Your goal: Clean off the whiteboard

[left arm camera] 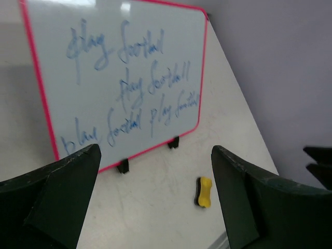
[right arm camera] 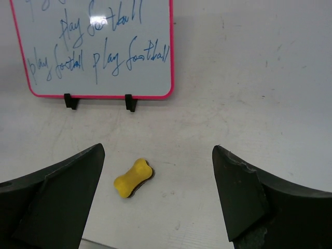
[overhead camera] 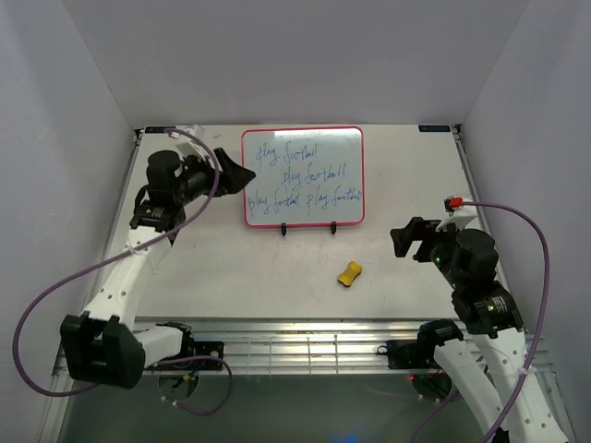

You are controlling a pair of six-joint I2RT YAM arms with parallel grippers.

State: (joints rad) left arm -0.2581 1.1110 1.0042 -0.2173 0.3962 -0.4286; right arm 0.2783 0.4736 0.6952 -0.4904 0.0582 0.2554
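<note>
The whiteboard leans far back on a low black stand at the table's back middle; it has a pink-red frame and blue handwriting. It also shows in the left wrist view and the right wrist view. A yellow bone-shaped eraser lies on the table in front of the board, right of centre; it shows in the left wrist view and the right wrist view. My left gripper is open and empty beside the board's left edge. My right gripper is open and empty, right of the eraser.
The stand's two black feet stick out in front of the board. White walls close in the table on the left, back and right. A slatted metal rail runs along the near edge between the arm bases.
</note>
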